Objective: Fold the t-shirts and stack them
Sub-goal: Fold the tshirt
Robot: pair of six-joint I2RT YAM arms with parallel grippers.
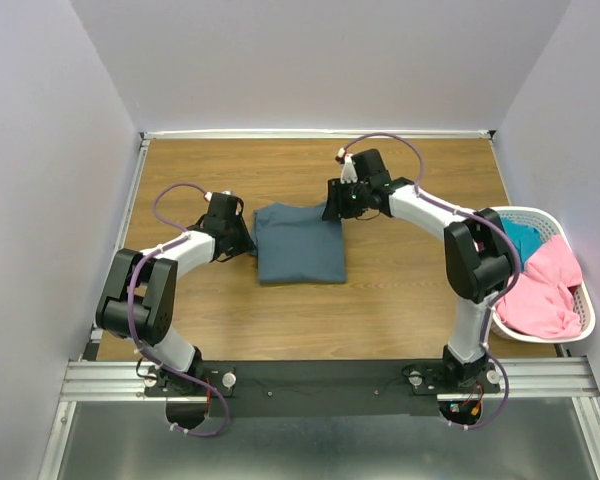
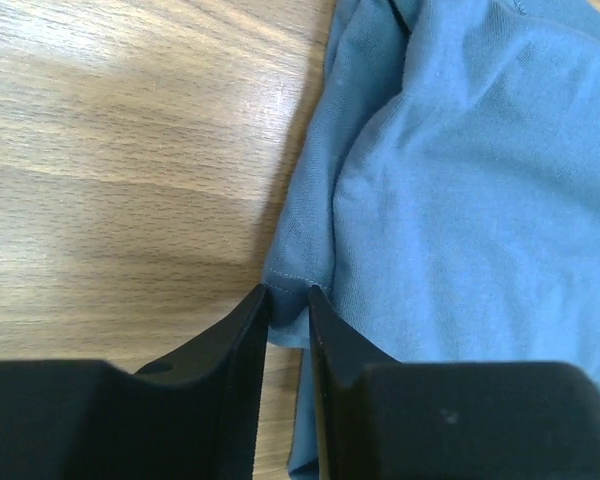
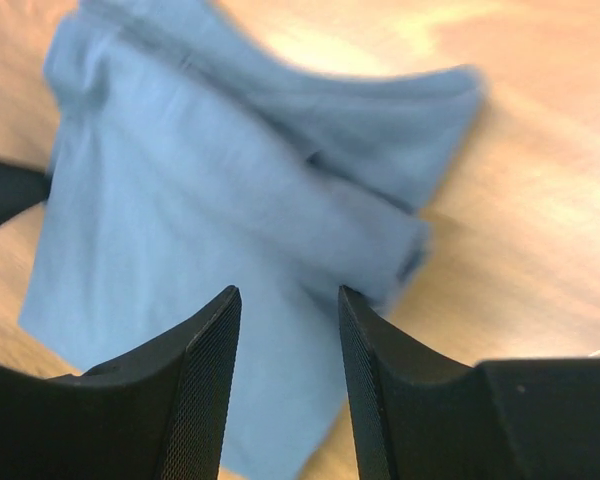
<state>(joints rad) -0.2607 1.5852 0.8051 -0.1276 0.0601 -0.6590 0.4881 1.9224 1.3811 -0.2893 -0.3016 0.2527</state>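
Nearest the lens, left gripper (image 2: 288, 300): fingers almost together, closing about the left hem of the blue shirt (image 1: 300, 243). Right gripper (image 3: 288, 330): fingers apart, nothing between them, hanging over the shirt's far right corner. Blurred view there, so contact with the cloth impossible to tell.

Blue shirt at mid-counter, a little toward the far edge, folded into a rough square. Doubled layers along its left side, rumpled at the far right corner. Judged well along on this first shirt, with perhaps one more fold or a smoothing left.

Not yet begun: pink shirt (image 1: 545, 290) and teal shirt (image 1: 523, 238), both crumpled in the basket (image 1: 582, 318) at the right edge of the counter (image 1: 400, 310). Pink toward the near side, teal behind it. No stack so far.

Little in the way. Worth watching: right arm's elbow just beside the basket rim, and loose layers likely to slip open on release.
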